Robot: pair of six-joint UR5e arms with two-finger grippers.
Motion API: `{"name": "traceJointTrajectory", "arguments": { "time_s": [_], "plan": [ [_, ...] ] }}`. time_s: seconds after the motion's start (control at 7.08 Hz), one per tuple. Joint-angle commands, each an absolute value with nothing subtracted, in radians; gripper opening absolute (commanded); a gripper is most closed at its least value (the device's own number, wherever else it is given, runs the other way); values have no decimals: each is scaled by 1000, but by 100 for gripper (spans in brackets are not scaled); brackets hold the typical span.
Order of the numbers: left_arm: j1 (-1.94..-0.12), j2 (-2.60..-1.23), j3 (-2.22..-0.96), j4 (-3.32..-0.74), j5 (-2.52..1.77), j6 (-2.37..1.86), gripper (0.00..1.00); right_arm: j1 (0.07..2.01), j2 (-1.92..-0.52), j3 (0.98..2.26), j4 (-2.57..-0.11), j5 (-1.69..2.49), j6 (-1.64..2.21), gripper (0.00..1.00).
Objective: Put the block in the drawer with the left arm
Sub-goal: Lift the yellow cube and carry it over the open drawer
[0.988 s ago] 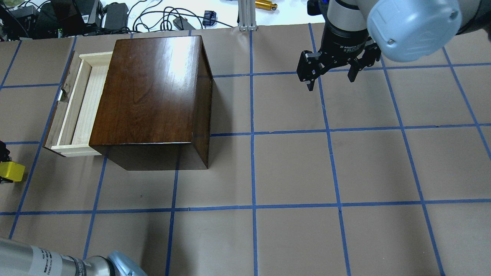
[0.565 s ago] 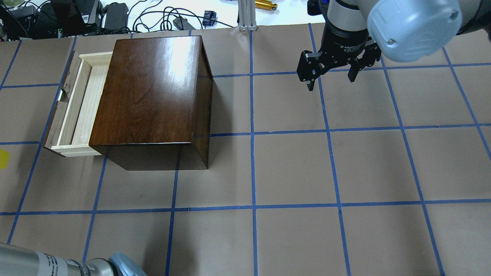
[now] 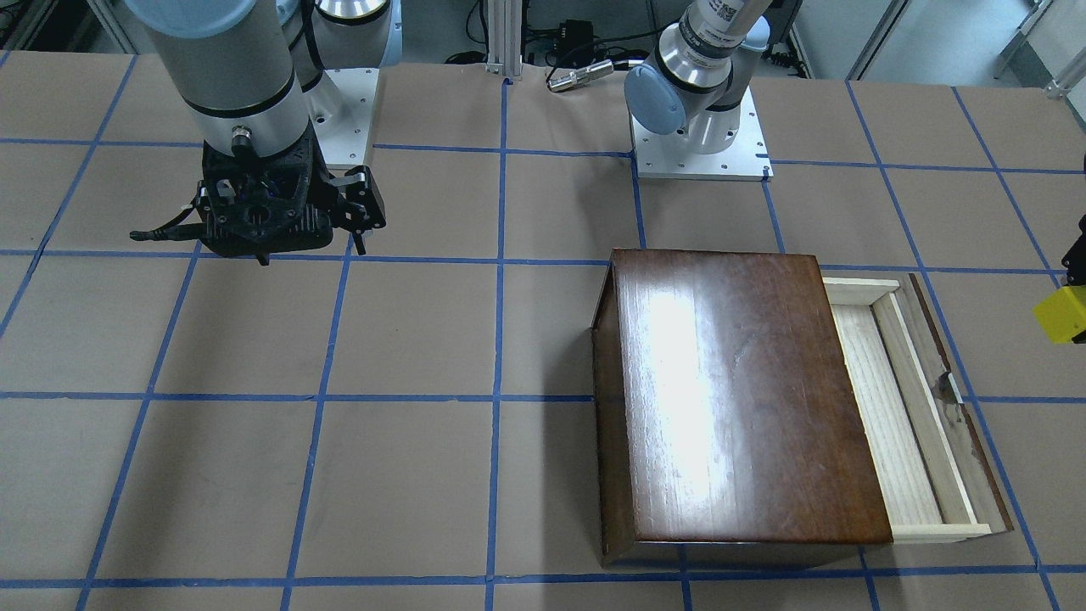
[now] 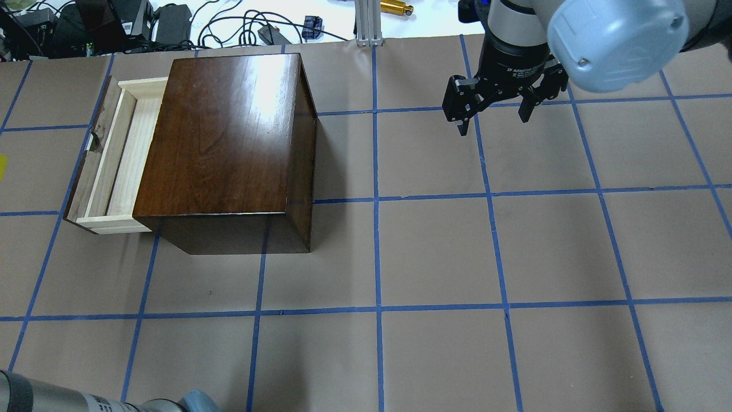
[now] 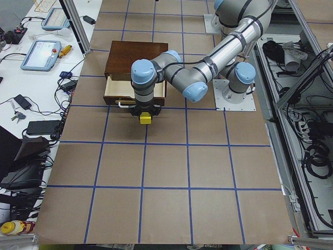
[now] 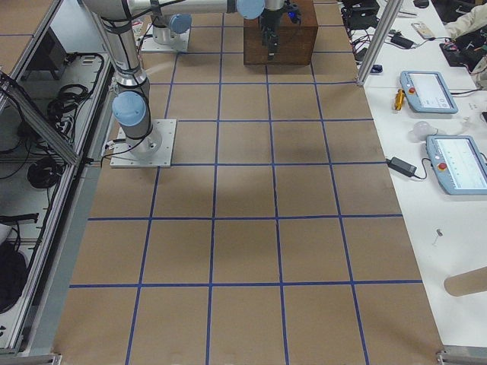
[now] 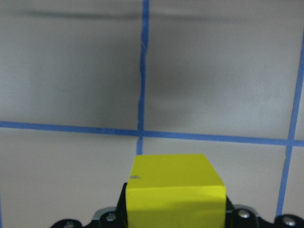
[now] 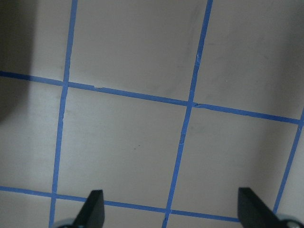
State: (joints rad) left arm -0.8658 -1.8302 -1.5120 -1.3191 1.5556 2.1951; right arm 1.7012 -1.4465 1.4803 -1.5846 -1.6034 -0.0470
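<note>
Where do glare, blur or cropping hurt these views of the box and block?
Overhead exterior: a white glare patch sits on top of the box, and the block is only a sliver at the left edge. Exterior front-facing: the same top shows a broad glare streak. Left wrist-mounted: soft focus, with a dark shadow on the paper beyond the block.

Bright, even light falls from overhead; white glare streaks the top of the wooden box [image 4: 229, 137]. My left wrist view is soft, the block [image 7: 173, 190] blurred (its edges fuzzy), a dim shadow smudging the table [image 7: 71, 71].
</note>
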Motion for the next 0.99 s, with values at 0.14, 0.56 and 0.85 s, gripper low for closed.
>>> {"name": "traceJointTrajectory", "arguments": {
  "time_s": [0.14, 0.56, 0.85],
  "plan": [
    [-1066, -1810, -1509, -1330, 1552, 2013, 0, 1701, -1447, 1480, -1585, -1603, -46, 100],
    [-1181, -1850, -1517, -1315, 1552, 1985, 0, 1701, -1447, 1480, -1585, -1603, -48, 100],
    [-1181, -1899, -1554, -1264, 1551, 1990, 0, 1701, -1447, 1480, -1585, -1605, -48, 100]
  ]
}}
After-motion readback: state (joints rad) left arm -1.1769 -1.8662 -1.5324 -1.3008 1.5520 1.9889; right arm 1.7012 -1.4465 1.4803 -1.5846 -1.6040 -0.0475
